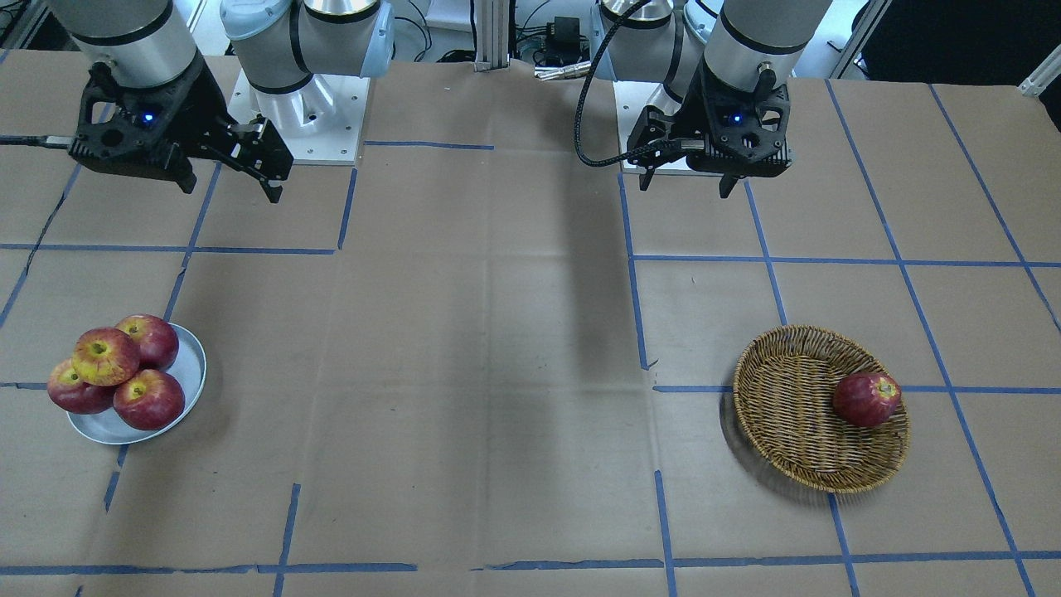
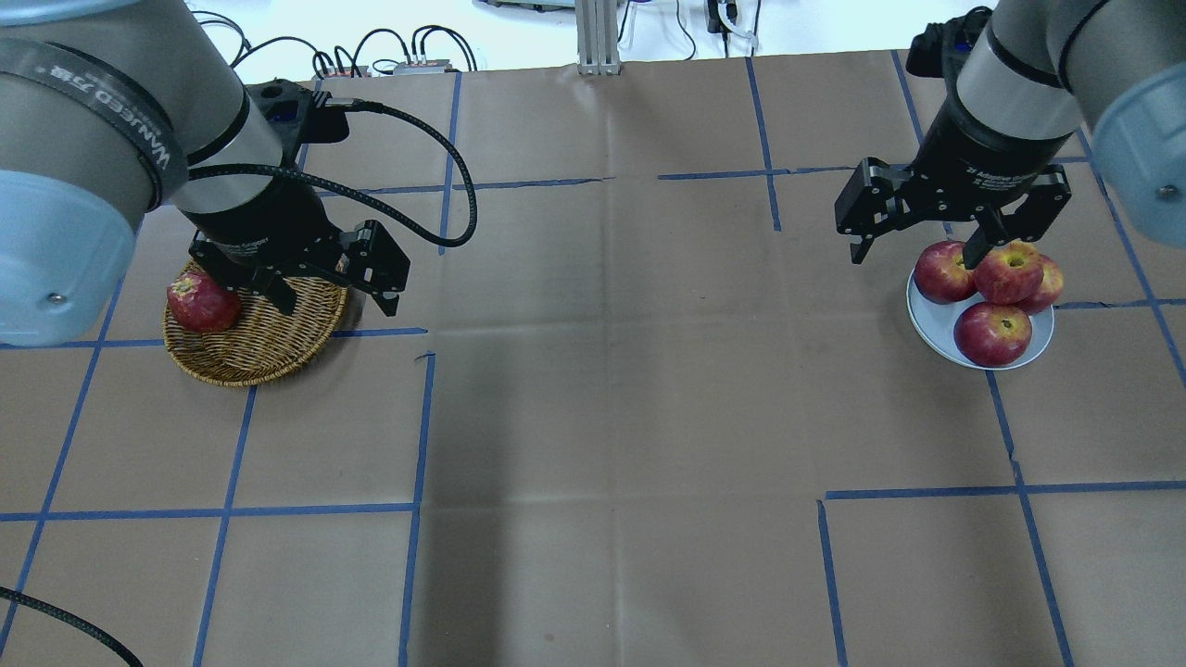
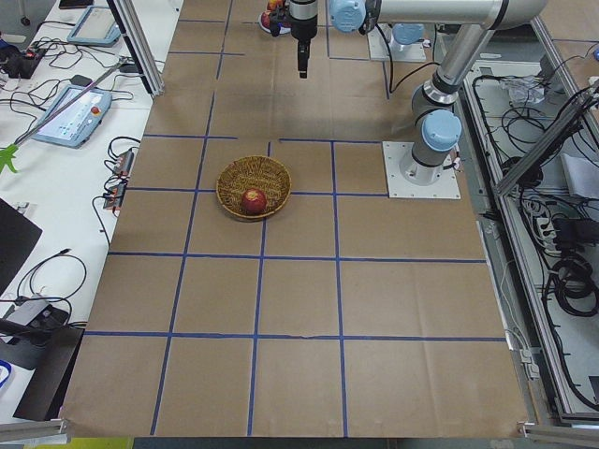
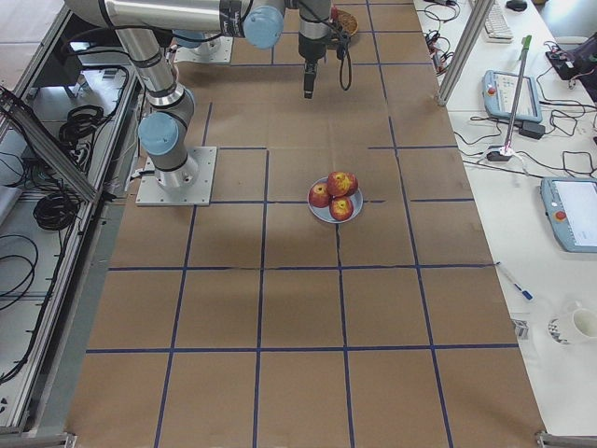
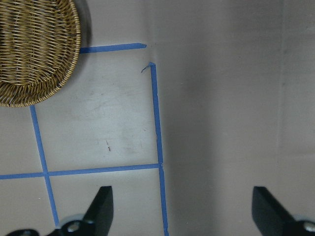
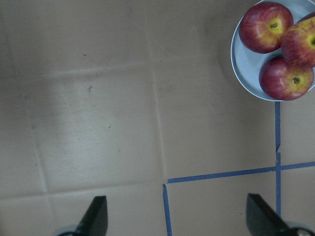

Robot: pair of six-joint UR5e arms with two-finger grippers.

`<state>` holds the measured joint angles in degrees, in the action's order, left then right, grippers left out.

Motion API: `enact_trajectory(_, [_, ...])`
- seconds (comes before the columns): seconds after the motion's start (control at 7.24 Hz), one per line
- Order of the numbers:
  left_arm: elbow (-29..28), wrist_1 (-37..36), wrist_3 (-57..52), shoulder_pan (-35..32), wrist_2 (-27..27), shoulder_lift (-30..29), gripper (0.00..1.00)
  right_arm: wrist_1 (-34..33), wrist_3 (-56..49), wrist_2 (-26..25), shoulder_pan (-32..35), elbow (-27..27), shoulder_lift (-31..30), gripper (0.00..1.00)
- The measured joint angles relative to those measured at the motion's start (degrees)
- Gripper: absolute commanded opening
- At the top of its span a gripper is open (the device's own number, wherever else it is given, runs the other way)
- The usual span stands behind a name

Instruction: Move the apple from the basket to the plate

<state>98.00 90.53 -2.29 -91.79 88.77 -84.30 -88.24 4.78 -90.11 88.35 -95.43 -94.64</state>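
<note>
The pale yellow-and-red apple (image 1: 105, 355) lies on top of three dark red apples on the silver plate (image 1: 192, 365). It also shows in the overhead view (image 2: 1008, 271), on the plate (image 2: 927, 320). The wicker basket (image 1: 787, 414) holds one dark red apple (image 1: 866, 399). My right gripper (image 2: 915, 257) hangs open and empty high above the table, beside the plate. My left gripper (image 2: 335, 301) hangs open and empty high up, beside the basket (image 2: 269, 343). The left wrist view shows the basket's edge (image 5: 34, 49). The right wrist view shows the plate (image 6: 236, 59).
Brown paper with blue tape lines covers the table (image 1: 497, 373). The two arm bases (image 1: 307, 108) stand at the robot's edge. Operator desks with pendants (image 4: 569, 210) line the far side.
</note>
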Motion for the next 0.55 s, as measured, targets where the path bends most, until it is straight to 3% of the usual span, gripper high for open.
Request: enact_trajectory(0.55, [0.11,-0.01,0.00,0.03,0.00,-0.01,0.99,-1.95,0.52,-0.34,1.54,1.58,2.54,1.00])
